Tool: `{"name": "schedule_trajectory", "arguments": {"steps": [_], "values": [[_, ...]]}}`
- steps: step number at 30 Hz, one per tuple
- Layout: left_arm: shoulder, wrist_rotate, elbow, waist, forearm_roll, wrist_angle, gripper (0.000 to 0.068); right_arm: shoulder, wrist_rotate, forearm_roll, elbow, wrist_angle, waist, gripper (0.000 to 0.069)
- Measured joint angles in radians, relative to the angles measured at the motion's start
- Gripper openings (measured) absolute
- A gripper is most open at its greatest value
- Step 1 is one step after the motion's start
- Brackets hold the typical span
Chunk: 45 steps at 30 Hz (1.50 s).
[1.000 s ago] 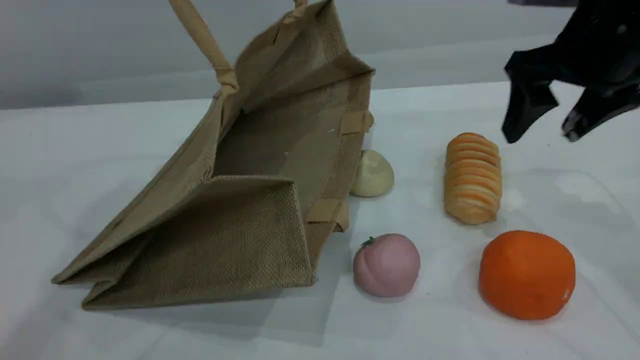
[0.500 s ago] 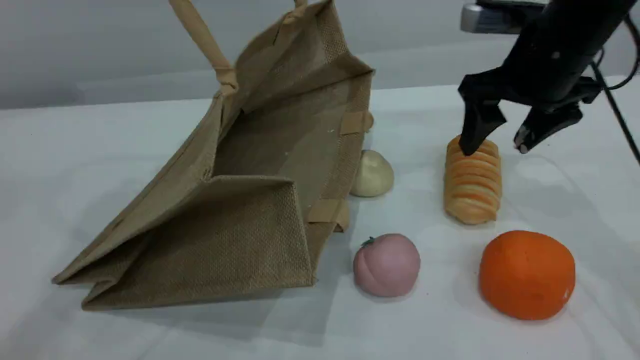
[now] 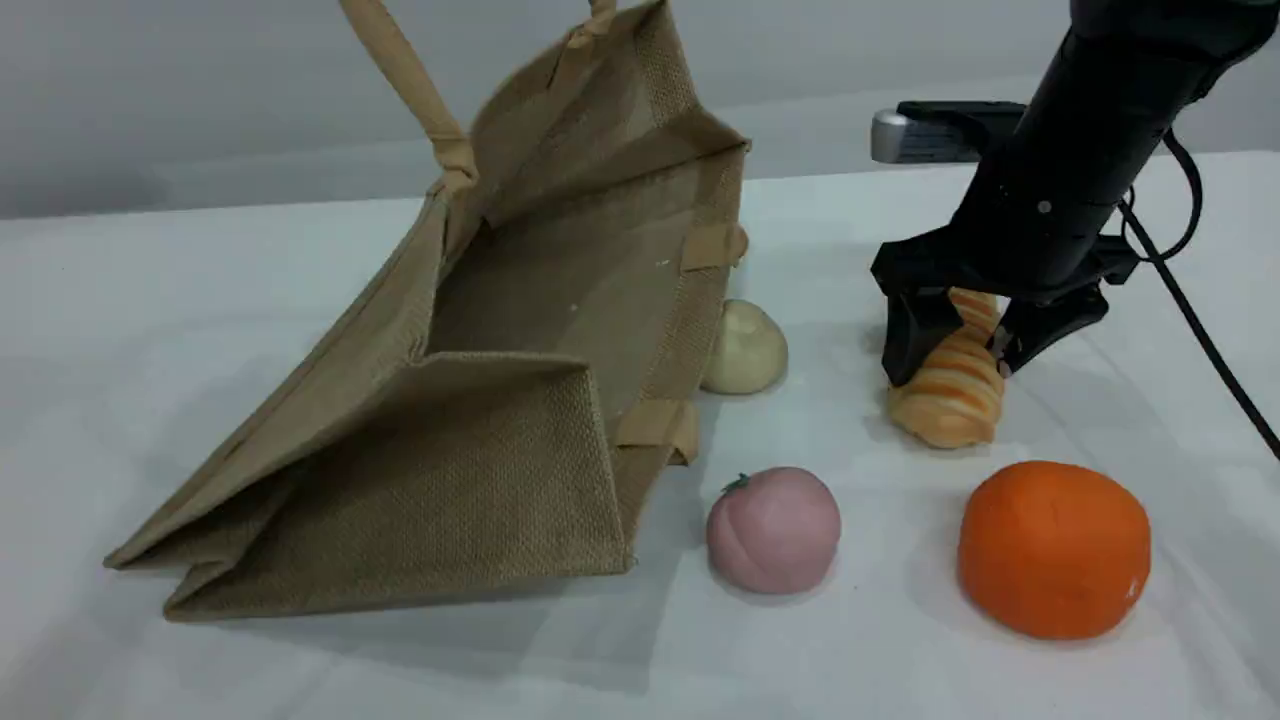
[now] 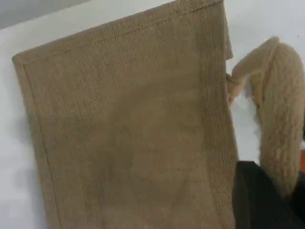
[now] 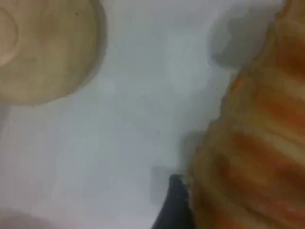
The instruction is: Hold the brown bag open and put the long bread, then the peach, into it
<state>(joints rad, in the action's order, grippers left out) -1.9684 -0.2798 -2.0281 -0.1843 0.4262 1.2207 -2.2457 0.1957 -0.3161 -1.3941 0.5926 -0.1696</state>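
Observation:
The brown bag (image 3: 500, 470) lies on its side, its mouth facing right. One beige handle (image 3: 405, 70) is pulled up out of the top of the scene view. In the left wrist view that handle (image 4: 281, 109) runs into my left gripper (image 4: 267, 191), which is shut on it above the bag's flat side (image 4: 128, 124). The long bread (image 3: 950, 395) lies to the bag's right. My right gripper (image 3: 965, 345) is open, with one finger on each side of the bread's far half. Close up, the bread (image 5: 257, 143) sits beside one fingertip (image 5: 174, 205). The peach (image 3: 773, 530) rests near the bag's front corner.
A cream bun (image 3: 745, 347) sits against the bag's rim, between bag and bread, and also shows in the right wrist view (image 5: 43, 47). A large orange fruit (image 3: 1053, 548) lies in front of the bread. The right arm's cable (image 3: 1200, 330) hangs at the right.
My right gripper came down from the upper right and now straddles the long bread, which has not turned. Bag, handle, peach and orange have not moved.

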Motion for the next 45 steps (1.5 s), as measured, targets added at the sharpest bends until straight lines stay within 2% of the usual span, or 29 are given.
{"name": "schedule_trajectory", "arguments": {"steps": [2, 5, 11, 13, 21, 24, 36, 40, 45], "values": [[0.0, 0.0, 0.0, 0.0, 0.0, 0.0, 0.0088, 0.0, 0.0, 0.0, 0.0, -0.004, 0.0, 0.053], [0.0, 0.0, 0.0, 0.0, 0.0, 0.0, 0.0088, 0.0, 0.0, 0.005, 0.0, -0.006, 0.0, 0.0442], [0.0, 0.001, 0.0, 0.0, 0.0, 0.0, 0.0088, 0.0, 0.003, 0.011, 0.0, -0.008, 0.0, 0.014], [0.0, 0.001, 0.0, 0.0, 0.0, 0.0, 0.0088, 0.005, 0.003, 0.017, 0.0, 0.014, 0.0, 0.0094], [0.0, -0.032, 0.0, 0.0, 0.0, 0.001, 0.0088, 0.138, -0.061, 0.141, 0.0, 0.204, 0.0, 0.0089], [-0.001, -0.062, 0.0, 0.0, 0.0, 0.001, 0.0088, 0.222, -0.063, 0.137, 0.0, 0.263, 0.0, 0.0085], [0.004, -0.257, 0.0, 0.0, 0.135, 0.0, 0.0088, 0.554, 0.052, -0.133, 0.002, 0.436, 0.0, 0.0081], [0.036, -0.267, 0.0, 0.0, 0.143, 0.001, 0.0088, 0.575, 0.081, -0.218, 0.007, 0.465, 0.0, 0.0081], [0.056, -0.267, -0.01, 0.0, 0.15, 0.001, 0.0088, 0.574, 0.144, -0.337, 0.082, 0.434, 0.0, 0.0078]]}}
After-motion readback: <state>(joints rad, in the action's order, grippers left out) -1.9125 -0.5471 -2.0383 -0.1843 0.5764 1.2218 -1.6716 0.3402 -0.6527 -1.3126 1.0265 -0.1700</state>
